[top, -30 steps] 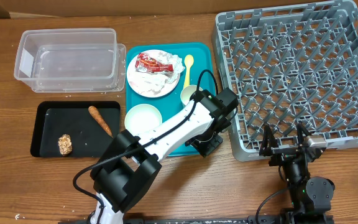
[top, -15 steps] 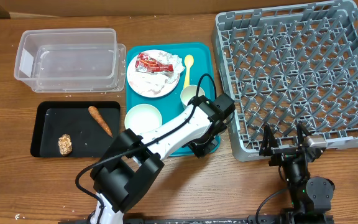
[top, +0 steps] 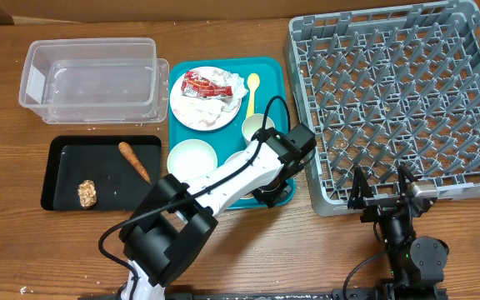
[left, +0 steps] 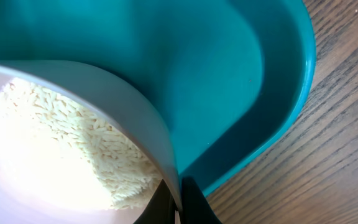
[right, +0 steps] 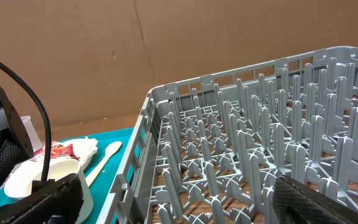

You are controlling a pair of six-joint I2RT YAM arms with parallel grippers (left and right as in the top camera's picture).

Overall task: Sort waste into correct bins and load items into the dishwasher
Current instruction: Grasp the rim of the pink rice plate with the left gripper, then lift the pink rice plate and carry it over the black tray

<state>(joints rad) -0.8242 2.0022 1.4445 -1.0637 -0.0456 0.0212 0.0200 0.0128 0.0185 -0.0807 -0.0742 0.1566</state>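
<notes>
My left gripper (left: 178, 202) is shut on the rim of a small white bowl (left: 123, 99) holding white rice (left: 61, 143), at the front right corner of the teal tray (left: 229, 74). In the overhead view the left gripper (top: 270, 190) covers this bowl. The round white plate (top: 192, 112) carries the red-and-white wrapper (top: 202, 83) and napkins (top: 230, 87). The yellow spoon (top: 252, 90), the cup (top: 255, 127) and a second, empty bowl (top: 192, 158) sit on the tray. My right gripper (top: 382, 193) is open and empty at the grey dish rack's (top: 398, 100) front edge.
The clear tub (top: 90, 79) stands empty at the back left. The black tray (top: 65, 179) in front of it holds the carrot stick (top: 133, 160) and the brown chunk (top: 87, 193). The rack's pegs (right: 260, 155) fill the right wrist view.
My left gripper has shifted slightly left over the tray's front right corner. The right arm has not moved.
</notes>
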